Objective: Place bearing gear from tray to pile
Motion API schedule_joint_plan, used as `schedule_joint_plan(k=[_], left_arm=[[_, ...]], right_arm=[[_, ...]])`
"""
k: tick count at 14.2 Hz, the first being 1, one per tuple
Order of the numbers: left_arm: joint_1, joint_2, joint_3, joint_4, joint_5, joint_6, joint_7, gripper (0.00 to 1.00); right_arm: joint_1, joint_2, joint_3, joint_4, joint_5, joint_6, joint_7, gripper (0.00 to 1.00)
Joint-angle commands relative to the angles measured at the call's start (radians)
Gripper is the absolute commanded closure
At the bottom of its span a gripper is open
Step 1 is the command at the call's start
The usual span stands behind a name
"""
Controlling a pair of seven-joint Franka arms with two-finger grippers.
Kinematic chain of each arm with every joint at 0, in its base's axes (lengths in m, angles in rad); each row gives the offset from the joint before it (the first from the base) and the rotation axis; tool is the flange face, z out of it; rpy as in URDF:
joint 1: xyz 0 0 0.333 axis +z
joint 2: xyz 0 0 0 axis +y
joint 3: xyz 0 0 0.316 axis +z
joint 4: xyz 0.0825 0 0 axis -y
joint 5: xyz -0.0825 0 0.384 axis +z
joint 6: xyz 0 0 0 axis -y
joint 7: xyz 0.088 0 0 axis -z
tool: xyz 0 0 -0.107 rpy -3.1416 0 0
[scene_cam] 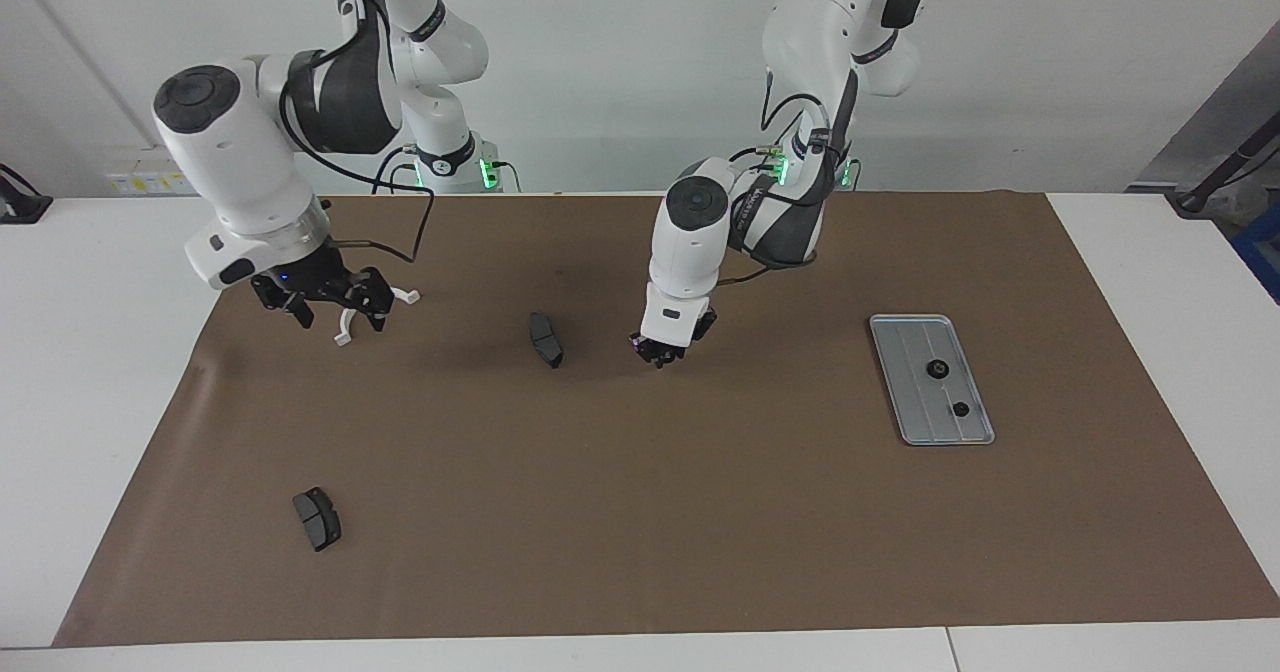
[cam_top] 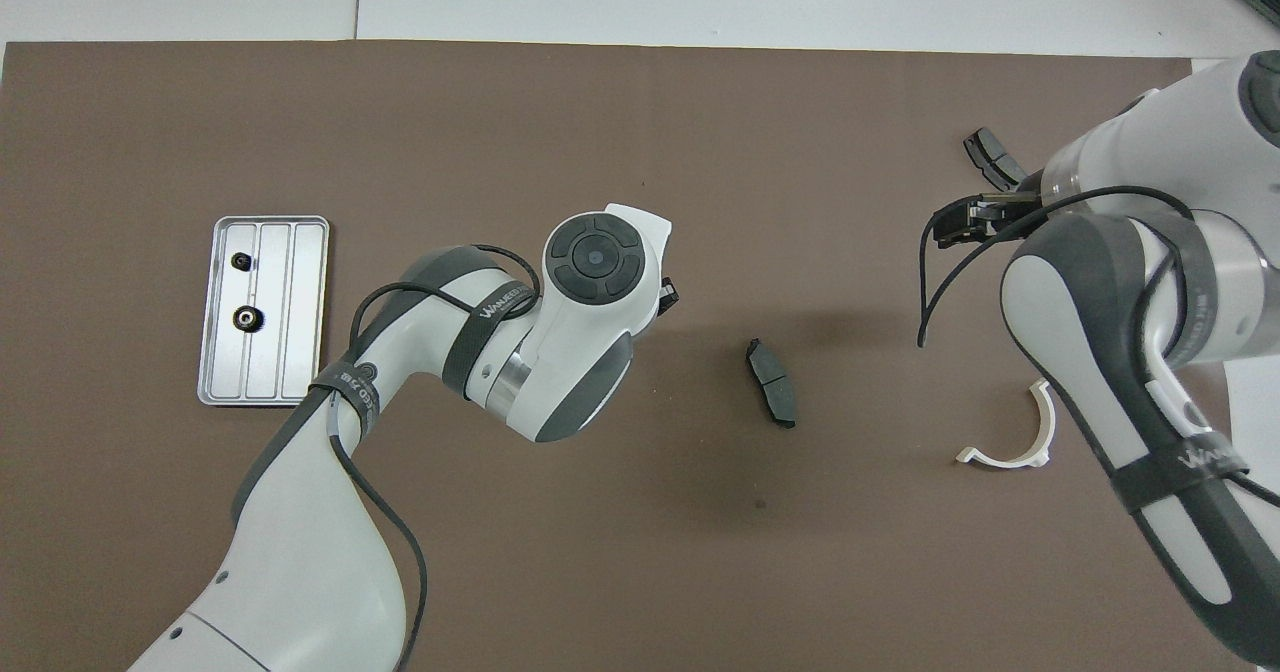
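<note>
The silver tray point(scene_cam: 915, 392) point(cam_top: 300, 312) lies toward the left arm's end of the mat. Two small dark bearing gears point(scene_cam: 937, 370) point(scene_cam: 960, 409) sit in it; they also show in the overhead view point(cam_top: 245, 320) point(cam_top: 240, 262). The pile is scattered: a white bracket point(scene_cam: 344, 333) point(cam_top: 1010, 447) and two dark brake pads point(scene_cam: 545, 339) point(scene_cam: 316, 518), also seen from overhead point(cam_top: 771, 397) point(cam_top: 990, 157). My left gripper point(scene_cam: 662, 354) point(cam_top: 668, 297) hangs low over the bare mat between the tray and the middle brake pad. My right gripper point(scene_cam: 338, 317) point(cam_top: 950, 224) is open and empty, raised over the mat by the bracket.
A brown mat point(scene_cam: 640, 512) covers most of the white table point(scene_cam: 100, 372). The left arm's elbow and wrist point(cam_top: 590, 322) hide part of the mat in the overhead view.
</note>
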Motion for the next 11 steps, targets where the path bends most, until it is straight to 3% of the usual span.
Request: schedule_joint_plan(k=[1, 2, 3, 4, 6, 8, 11], left_arm=[[-0.003, 0.001, 0.01, -0.004, 0.025, 0.021, -0.019, 0.43], [-0.003, 0.001, 0.01, 0.001, 0.028, 0.02, -0.019, 0.23], [0.003, 0.001, 0.01, 0.005, 0.03, 0.018, -0.017, 0.11], [0.005, 0.001, 0.01, 0.005, 0.03, 0.017, -0.017, 0.07], [0.018, 0.001, 0.012, 0.016, 0.037, 0.005, -0.008, 0.07], [0.098, 0.001, 0.01, 0.031, 0.039, 0.005, 0.033, 0.09], [0.237, -0.019, 0.004, 0.031, 0.025, -0.038, 0.28, 0.14]], right_arm=[[0.002, -0.001, -0.002, -0.004, 0.018, 0.014, 0.018, 0.0], [0.003, -0.001, -0.002, -0.005, 0.018, 0.014, 0.018, 0.0], [0.017, -0.003, -0.002, -0.005, 0.019, 0.014, 0.021, 0.0], [0.019, -0.003, -0.002, -0.005, 0.019, 0.016, 0.028, 0.0], [0.034, -0.003, 0.0, -0.01, 0.019, 0.031, 0.069, 0.0], [0.089, -0.01, 0.0, -0.031, 0.019, 0.058, 0.14, 0.0], [0.164, 0.008, 0.001, -0.039, 0.021, 0.094, 0.157, 0.0]])
